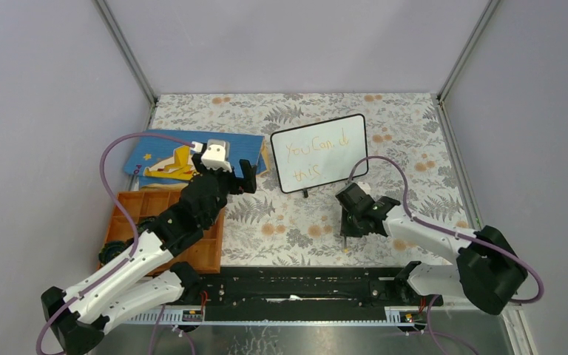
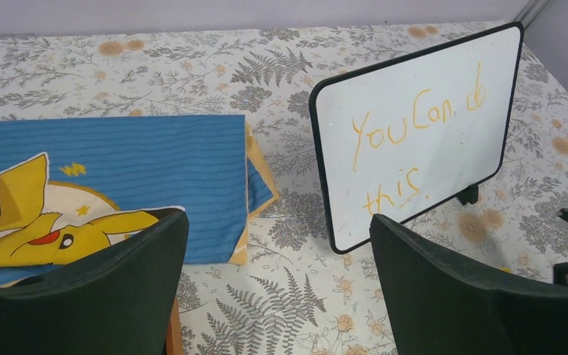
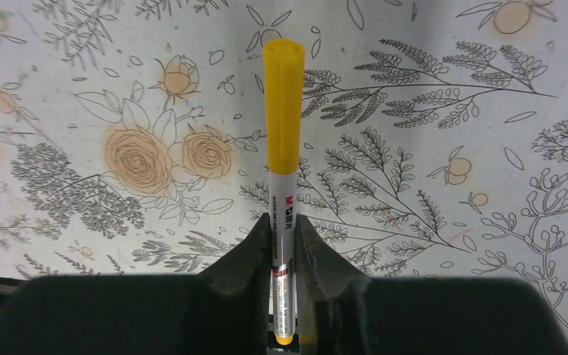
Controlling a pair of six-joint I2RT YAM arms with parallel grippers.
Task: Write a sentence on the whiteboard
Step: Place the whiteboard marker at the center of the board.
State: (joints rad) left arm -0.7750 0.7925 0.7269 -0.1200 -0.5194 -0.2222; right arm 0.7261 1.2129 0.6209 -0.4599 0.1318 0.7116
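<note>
Right pincer (image 3: 284, 225) clamps a yellow-capped marker (image 3: 284, 111), barrel partly hidden; left pincer (image 2: 277, 225) gapes before the whiteboard (image 2: 444, 159).

Overhead and left-wrist views share the whiteboard (image 1: 318, 151).

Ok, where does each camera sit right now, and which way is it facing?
Top external: above and behind the bases, looking down the table; both arms show, with whiteboard and folded cloth.
Left wrist: on the left arm, facing the whiteboard and folded cloth; the open left tool frames the bottom.
Right wrist: on the right arm, facing down at the table; the right tool grips a marker.
Shared: top and left wrist both show whiteboard and folded cloth.
</note>
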